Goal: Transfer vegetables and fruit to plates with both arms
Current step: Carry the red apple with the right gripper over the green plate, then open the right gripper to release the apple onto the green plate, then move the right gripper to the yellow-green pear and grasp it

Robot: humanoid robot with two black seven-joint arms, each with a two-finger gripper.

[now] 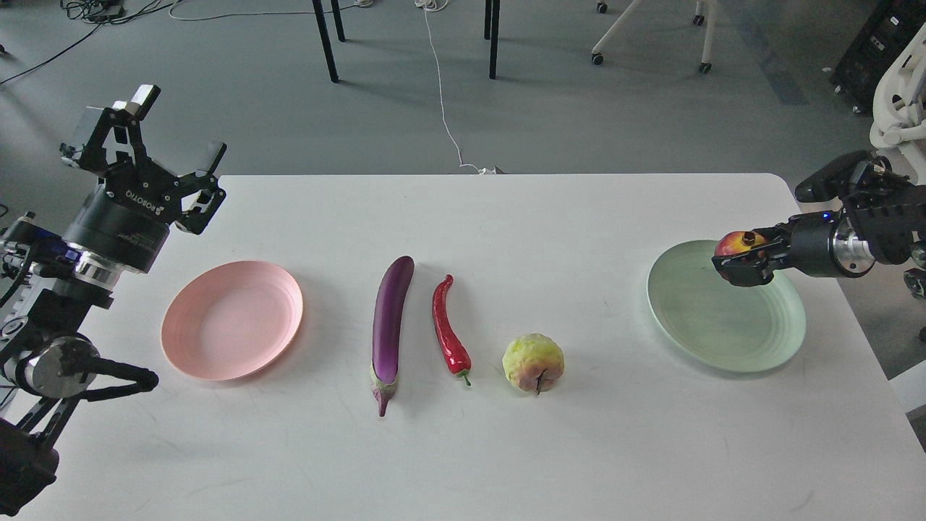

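Observation:
My right gripper [736, 258] is shut on the red pomegranate [732, 243] and holds it over the far part of the mint green plate [725, 325]. My left gripper [172, 124] is open and empty, raised above the table's far left edge, behind the pink plate [231, 320]. The purple eggplant [389, 322], the red chili pepper [448, 326] and the bumpy yellow-green fruit [533, 362] lie in a row in the middle of the white table [506, 449], between the two plates.
Beyond the table's far edge are chair and table legs [325, 40] and a white cable [443, 94] on the grey floor. White equipment [897, 101] stands at the right, next to my right arm.

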